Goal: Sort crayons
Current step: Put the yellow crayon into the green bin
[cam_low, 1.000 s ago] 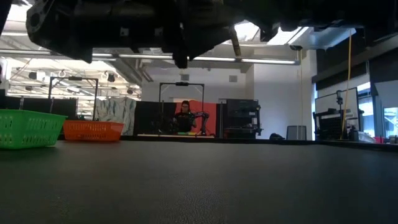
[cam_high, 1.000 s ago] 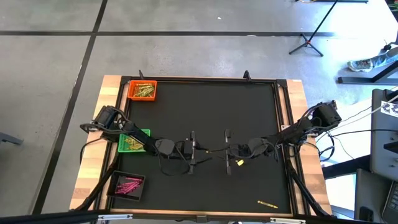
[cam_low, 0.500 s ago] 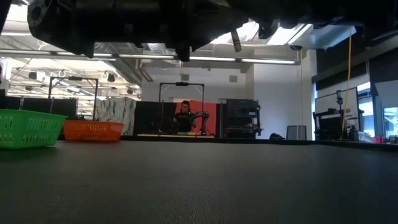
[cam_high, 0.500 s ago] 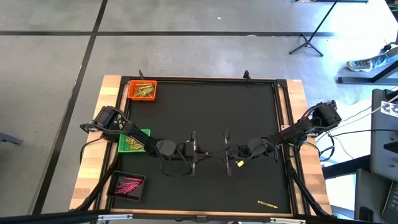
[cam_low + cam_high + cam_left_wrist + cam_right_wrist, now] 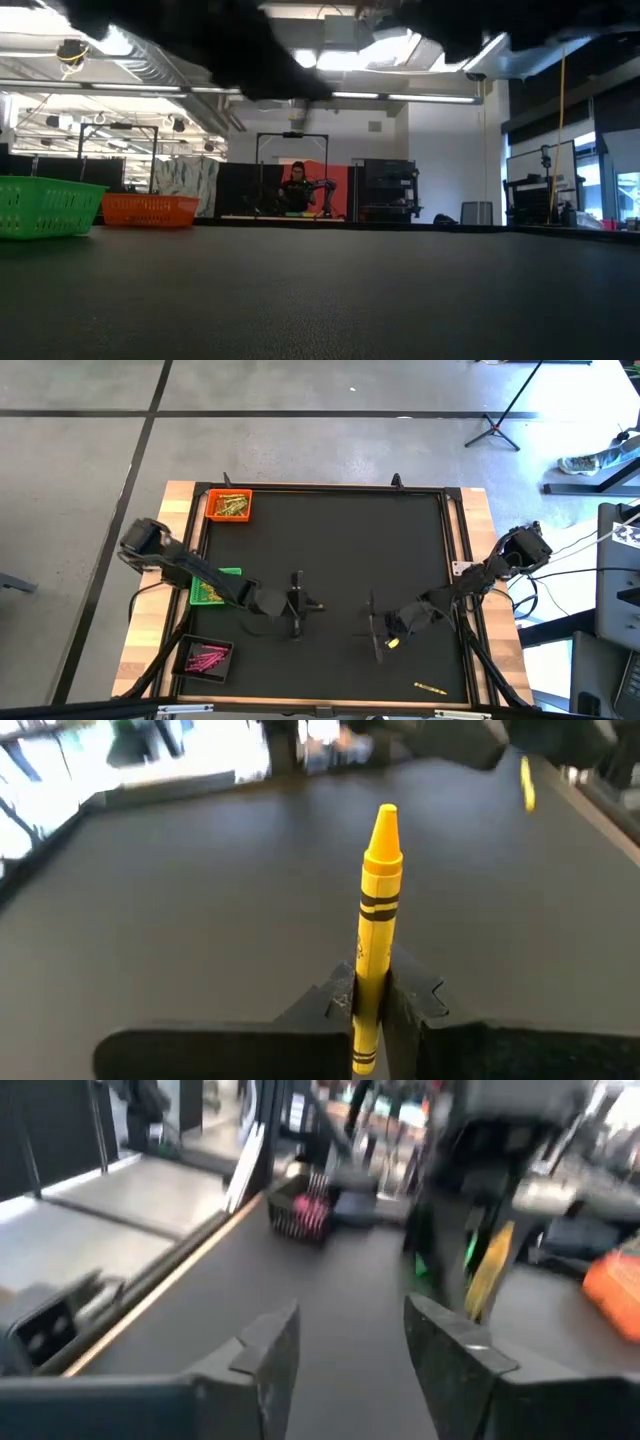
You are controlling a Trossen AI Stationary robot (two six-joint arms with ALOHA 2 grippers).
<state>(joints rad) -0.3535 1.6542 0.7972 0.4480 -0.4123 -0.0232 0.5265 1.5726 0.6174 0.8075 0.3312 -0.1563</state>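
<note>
A yellow crayon sits in my left gripper, which hovers over the middle of the black mat, left of centre. The right wrist view shows that crayon too, a little way off. My right gripper is open and holds nothing; it hangs over the mat nearer the front edge. An orange-gold crayon lies flat on the mat at the near right. More crayons lie in the trays along the left edge. My left gripper pinches the yellow crayon's wrapped lower half between its two fingers. The crayon stands upright across the fingers, its pointed tip sticking up above them and its blunt end reaching down below them. It is lifted clear of the mat.
An orange tray stands at the far left, a green tray at the mid left, and a black tray with pink crayons at the near left. The low view shows the green and orange trays, with a person far behind.
The two grippers stood tip to tip over the middle of the mat and have drawn apart. My left gripper has gone toward the table's left edge. My right gripper has gone toward the near edge and slightly right.
</note>
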